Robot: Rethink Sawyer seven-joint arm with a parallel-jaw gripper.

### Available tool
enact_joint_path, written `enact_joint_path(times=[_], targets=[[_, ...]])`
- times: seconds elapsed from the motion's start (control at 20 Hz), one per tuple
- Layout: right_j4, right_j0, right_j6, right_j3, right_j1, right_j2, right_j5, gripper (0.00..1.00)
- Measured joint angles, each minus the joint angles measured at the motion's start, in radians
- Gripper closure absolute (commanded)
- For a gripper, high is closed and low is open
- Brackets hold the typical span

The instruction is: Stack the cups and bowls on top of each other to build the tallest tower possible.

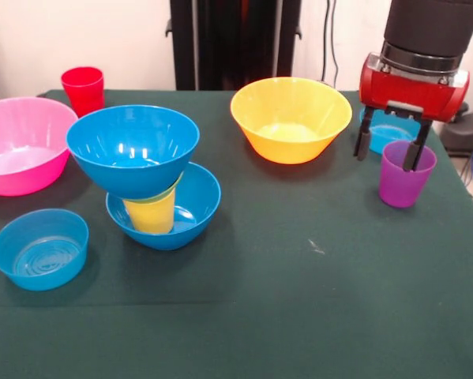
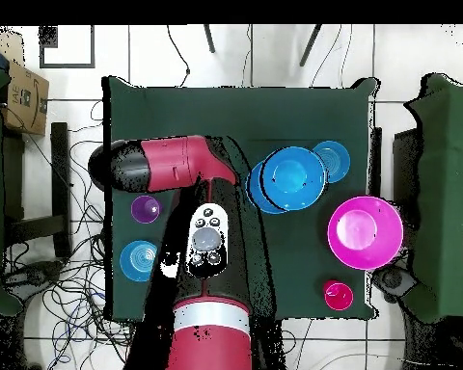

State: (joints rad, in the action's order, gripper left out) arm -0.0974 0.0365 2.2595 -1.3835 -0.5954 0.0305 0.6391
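Purple cup (image 1: 406,175) upright on bench (image 1: 299,300); claw (image 1: 389,150) spread apart, both fingers higher than the rim, not clamped.

Arm (image 1: 429,31): cut off by the front view's top edge.
Orange bowl (image 1: 291,118): hidden under the arm in the overhead view.
Light-blue bowl (image 1: 390,136): mostly hidden behind the jaws in the front view.
Yellow cup (image 1: 152,213): top hidden under the upper blue bowl (image 1: 133,150).
Green bowl (image 1: 167,193): only a sliver of rim shows.
Pink bowl (image 1: 23,146): cut by the front view's left edge.
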Motion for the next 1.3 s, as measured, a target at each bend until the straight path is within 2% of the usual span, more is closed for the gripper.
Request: enact_joint_path(times=[0.4,0.75,1.3], targets=[[-0.001,-0.051,0.000,-0.002,-0.031,-0.052,0.037,0.00],[-0.001,-0.060,0.000,-0.011,-0.063,-0.074,0.040,0.00],[-0.001,-0.056,0.000,-0.085,-0.082,-0.109,0.040,0.00]])
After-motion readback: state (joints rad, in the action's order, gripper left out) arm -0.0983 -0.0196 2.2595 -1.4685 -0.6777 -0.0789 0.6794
